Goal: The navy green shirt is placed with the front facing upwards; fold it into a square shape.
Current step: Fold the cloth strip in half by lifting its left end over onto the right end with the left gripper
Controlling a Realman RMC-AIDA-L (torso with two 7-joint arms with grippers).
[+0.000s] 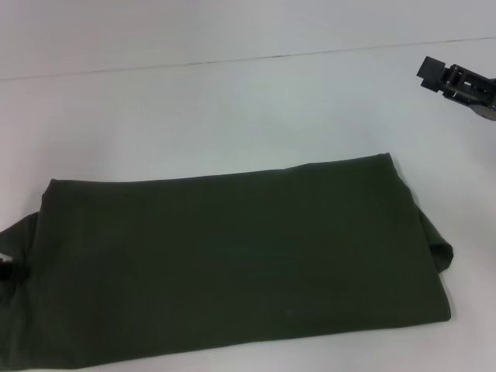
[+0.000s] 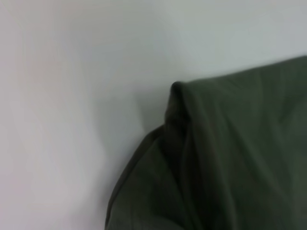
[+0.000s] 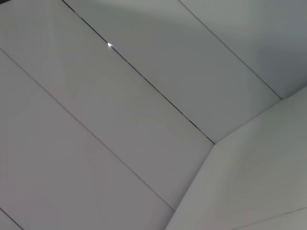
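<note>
Shirt [image 1: 232,263] is already down to a long band lying across the white table [image 1: 194,101], plain dark side up, no lettering showing. I read that as the side folds done; what's left is bringing one end over the other to get a square.

Right gripper [image 1: 457,81] is up and off to the far side, well apart from the cloth, over bare table. It's holding nothing, but I can't tell how wide its jaws stand. Its wrist cam shows only white panels and seams, no fabric.

Left gripper [image 1: 6,270]: only a small dark bit pokes in at the frame edge, right at the band's end. Can't tell if its jaws are closed on the cloth or just beside it. Its wrist cam shows a bunched corner fold [image 2: 177,88] of the shirt standing up off the table.

Edges: the far long edge is straight; the end nearer the right gripper has a loose flap [image 1: 438,248] sticking out past the band. Plenty of bare table beyond the far edge for a swing-over.
</note>
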